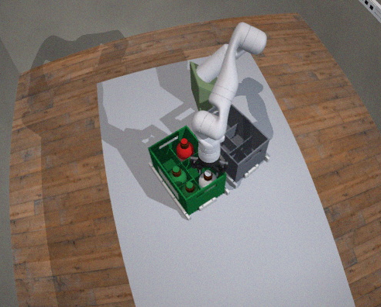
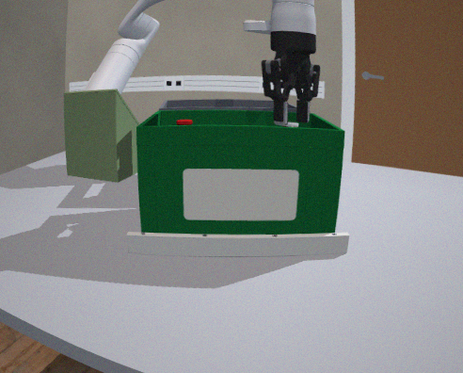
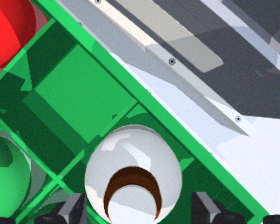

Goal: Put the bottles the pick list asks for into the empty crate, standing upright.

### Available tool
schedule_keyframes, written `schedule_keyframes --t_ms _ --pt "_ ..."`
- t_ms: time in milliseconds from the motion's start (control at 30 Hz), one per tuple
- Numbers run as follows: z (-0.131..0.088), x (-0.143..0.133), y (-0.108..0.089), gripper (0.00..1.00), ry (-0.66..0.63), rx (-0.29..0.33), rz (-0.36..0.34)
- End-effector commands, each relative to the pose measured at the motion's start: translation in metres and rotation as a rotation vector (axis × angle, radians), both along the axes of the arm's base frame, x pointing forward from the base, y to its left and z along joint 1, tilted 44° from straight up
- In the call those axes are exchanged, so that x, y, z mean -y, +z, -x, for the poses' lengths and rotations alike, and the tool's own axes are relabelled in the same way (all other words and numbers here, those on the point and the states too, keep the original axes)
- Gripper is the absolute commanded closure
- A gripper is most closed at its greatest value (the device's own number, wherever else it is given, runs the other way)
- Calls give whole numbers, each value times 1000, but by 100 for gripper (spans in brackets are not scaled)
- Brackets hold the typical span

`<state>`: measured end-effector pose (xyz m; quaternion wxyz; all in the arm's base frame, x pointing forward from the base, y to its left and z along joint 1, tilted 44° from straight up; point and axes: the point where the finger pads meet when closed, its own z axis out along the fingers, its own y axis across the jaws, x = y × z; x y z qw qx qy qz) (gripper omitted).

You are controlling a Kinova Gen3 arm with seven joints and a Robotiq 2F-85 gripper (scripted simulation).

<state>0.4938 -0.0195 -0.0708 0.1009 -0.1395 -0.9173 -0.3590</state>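
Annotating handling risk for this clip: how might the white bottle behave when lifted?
The white bottle looks rigid, so it probably won't sag. Its rounded, shiny shoulder could be slippery to grip. Standing in a divided green crate, it might catch the walls if raised at a slant.

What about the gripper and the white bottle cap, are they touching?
Apart. The wrist view shows a gap between the cap and each gripper finger.

Four bottles seated upright in separate compartments of the filled crate (image 1: 206, 199) (image 2: 240, 151) (image 3: 141, 97), divided crate (image 1: 253, 155) (image 3: 261, 95) positioned alongside on the same table (image 1: 234, 252) (image 2: 275, 301) (image 3: 261, 155), block (image 1: 203, 91) (image 2: 91, 137) located near both crates, arm extended above.
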Motion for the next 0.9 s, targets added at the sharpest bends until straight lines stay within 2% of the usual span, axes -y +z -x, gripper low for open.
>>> schedule_keyframes --t_ms 0,433,867 --pt "0 -1 -2 33 -1 2 1" --pt "1 -13 -14 33 -1 2 1" --pt "1 -14 -16 33 -1 2 1"
